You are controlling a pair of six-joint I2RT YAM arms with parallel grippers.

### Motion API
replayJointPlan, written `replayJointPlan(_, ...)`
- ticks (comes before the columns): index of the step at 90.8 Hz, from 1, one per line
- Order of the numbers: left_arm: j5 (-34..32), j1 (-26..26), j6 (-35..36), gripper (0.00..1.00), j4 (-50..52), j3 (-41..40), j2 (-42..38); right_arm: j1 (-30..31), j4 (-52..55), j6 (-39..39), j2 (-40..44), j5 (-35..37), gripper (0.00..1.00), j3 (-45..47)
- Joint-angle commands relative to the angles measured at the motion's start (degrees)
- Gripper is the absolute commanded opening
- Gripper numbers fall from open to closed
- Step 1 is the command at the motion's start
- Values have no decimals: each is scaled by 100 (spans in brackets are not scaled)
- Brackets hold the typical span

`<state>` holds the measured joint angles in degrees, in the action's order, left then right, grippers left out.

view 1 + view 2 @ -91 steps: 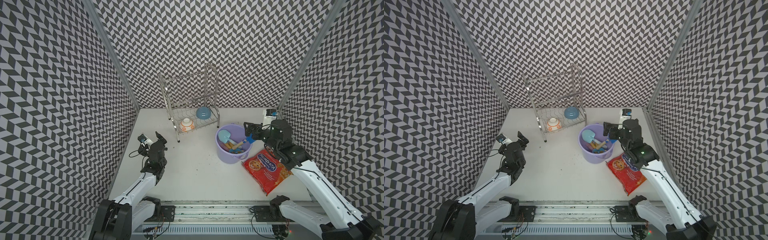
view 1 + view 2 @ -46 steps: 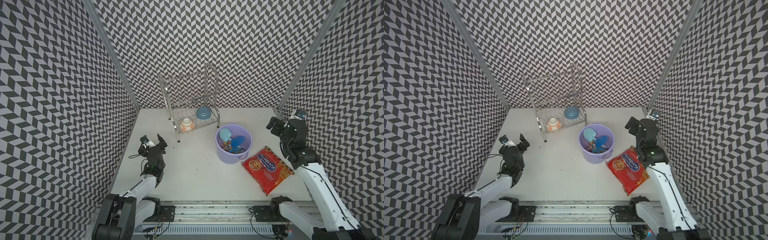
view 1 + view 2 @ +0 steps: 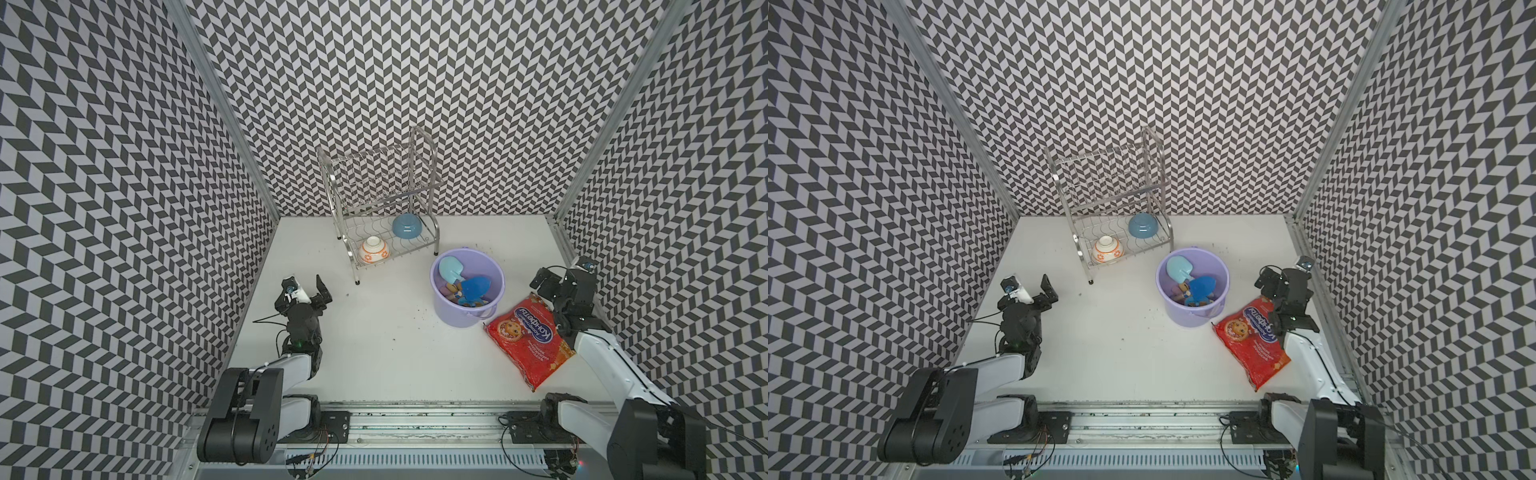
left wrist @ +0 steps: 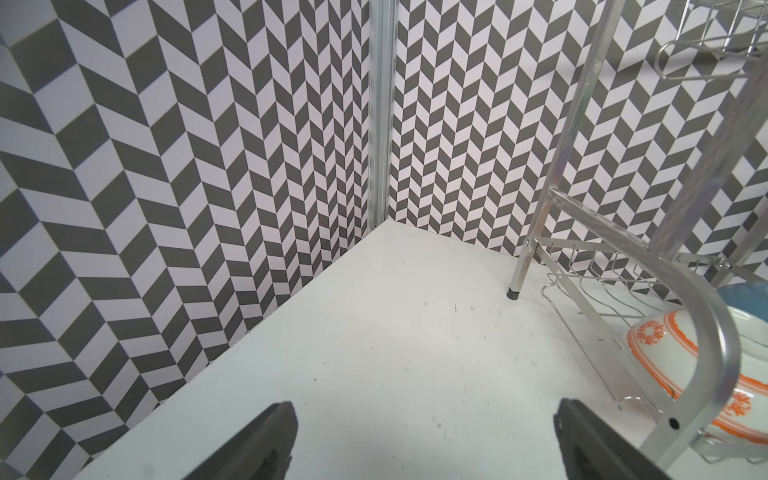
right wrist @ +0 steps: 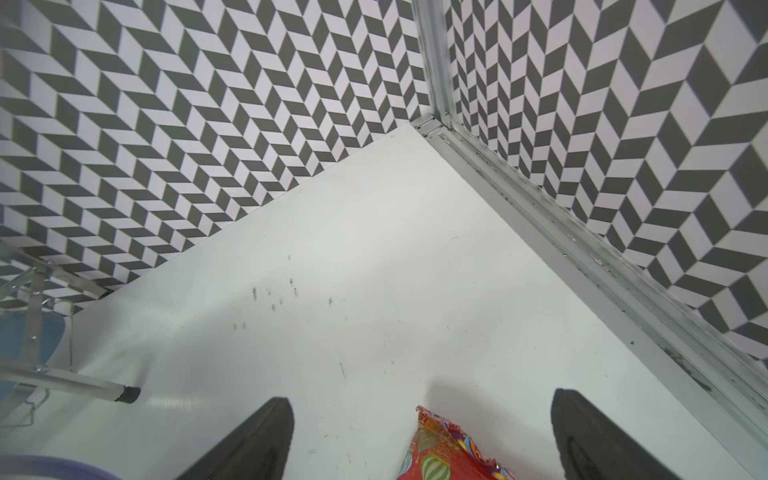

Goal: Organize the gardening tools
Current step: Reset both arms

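Tools [image 3: 471,287] in bucket [image 3: 457,316] near right claw [image 3: 547,282]

arms: left arm [image 3: 291,365], right arm [image 3: 602,353], white tubes, black joints | bases: black blocks [image 3: 241,419] on silver rail [image 3: 415,419] | wrists: white-blue cameras [image 3: 291,288] (green light [image 3: 297,343] on left) | cables [image 3: 268,321]: thin, black | left gripper [image 4: 424,411], right gripper [image 5: 419,401]: dark blunt fingers [image 4: 266,444]

Open jaws over a bare tabletop corner

The jaws of the left gripper [image 4: 423,434] stand wide apart with nothing between them, above the white tabletop [image 4: 374,357], which is dotted with small dark specks. Straight ahead, two chevron-patterned walls [image 4: 166,166] meet at a metal corner post [image 4: 380,112]. Beside and just beyond one jaw stands a metal wire rack [image 4: 706,320]; an orange-and-white bowl [image 4: 665,353] lies on its lower shelf, and a blue bowl [image 4: 746,291] shows partly behind it.
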<state>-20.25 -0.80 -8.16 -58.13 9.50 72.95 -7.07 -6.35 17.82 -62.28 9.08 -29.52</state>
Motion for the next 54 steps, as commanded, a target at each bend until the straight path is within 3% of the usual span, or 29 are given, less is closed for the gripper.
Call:
replayJointPlan(1, 652, 152, 245, 100, -953, -81, 213, -31, -1743, -508, 87, -471, 100, 470)
replayJointPlan(27, 1778, 187, 643, 100, -2728, -193, 1618, -16, -3739, -954, -532, -899, 100, 1220)
replayJointPlan(45, 2172, 187, 780, 100, -1075, 610, 1606, 106, -5208, -1268, -953, -1216, 100, 1876)
replayJointPlan(54, 2139, 194, 768, 100, -1300, 551, 1643, 140, -5734, -1386, -1235, -1473, 100, 1921)
